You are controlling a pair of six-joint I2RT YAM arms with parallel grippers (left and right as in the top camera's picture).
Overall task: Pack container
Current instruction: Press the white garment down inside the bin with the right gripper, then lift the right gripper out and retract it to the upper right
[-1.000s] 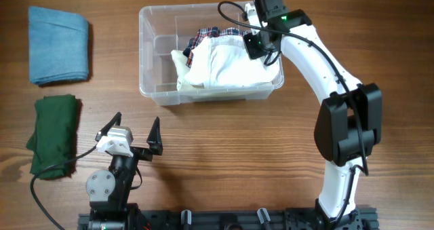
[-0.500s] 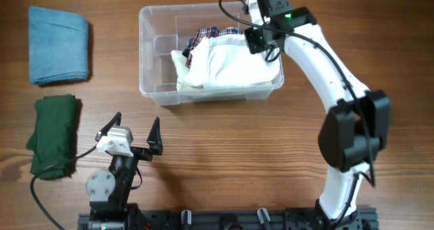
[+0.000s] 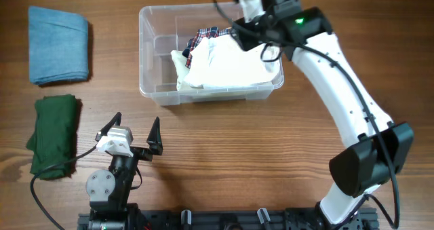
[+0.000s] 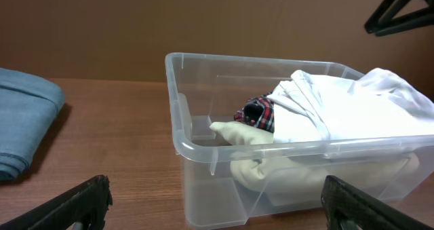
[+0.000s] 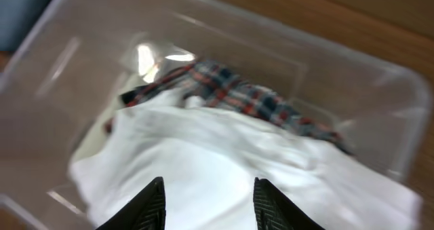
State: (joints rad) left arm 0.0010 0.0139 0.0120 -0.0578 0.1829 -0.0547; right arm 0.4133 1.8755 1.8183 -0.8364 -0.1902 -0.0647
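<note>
The clear container stands at the top centre of the table. It holds a white garment, a plaid red-and-blue cloth and a cream piece. My right gripper is open and empty above the container's right half, over the white garment and plaid cloth. My left gripper is open and empty near the front of the table, facing the container; its fingers frame the bottom of the left wrist view.
A folded blue cloth lies at the far left, also seen in the left wrist view. A folded dark green cloth lies below it, near the left arm's base.
My right arm has swung up and to the left over the container, lifting off the white garment. The left arm and the cloths have not moved.
</note>
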